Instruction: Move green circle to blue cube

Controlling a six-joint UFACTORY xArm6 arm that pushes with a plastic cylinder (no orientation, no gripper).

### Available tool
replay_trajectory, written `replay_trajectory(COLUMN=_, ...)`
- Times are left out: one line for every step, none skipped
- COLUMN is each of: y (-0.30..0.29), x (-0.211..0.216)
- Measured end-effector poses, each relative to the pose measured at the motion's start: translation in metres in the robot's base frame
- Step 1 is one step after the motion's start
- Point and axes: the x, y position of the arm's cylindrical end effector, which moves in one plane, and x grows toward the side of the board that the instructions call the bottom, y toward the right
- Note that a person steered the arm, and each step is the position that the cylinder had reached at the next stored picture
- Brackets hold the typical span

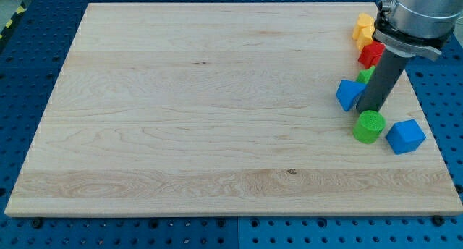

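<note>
The green circle [369, 126] lies near the board's right edge, low in the view. The blue cube [405, 136] sits just to its right, almost touching it. My tip [367, 109] is right above the green circle, at its upper edge, and just right of a blue triangular block [349, 94]. The rod rises from the tip toward the view's top right.
A green block [365, 76] is partly hidden behind the rod. A red block [372, 54] and a yellow block [362, 27] lie above it near the board's top right corner. The wooden board [202, 104] is bordered by a blue perforated table.
</note>
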Motion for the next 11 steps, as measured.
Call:
replay_trajectory(y=0.000, x=0.006)
replay_trajectory(y=-0.030, x=0.006)
replay_trajectory(y=-0.052, x=0.012)
replay_trajectory(y=-0.052, x=0.022)
replay_trajectory(y=-0.051, x=0.027)
replay_trajectory(y=-0.050, x=0.027)
replay_trajectory(y=-0.040, x=0.014)
replay_trajectory(y=-0.025, x=0.006)
replay_trajectory(y=-0.019, x=0.008)
replay_trajectory(y=-0.019, x=0.009)
replay_trajectory(y=-0.017, x=0.015)
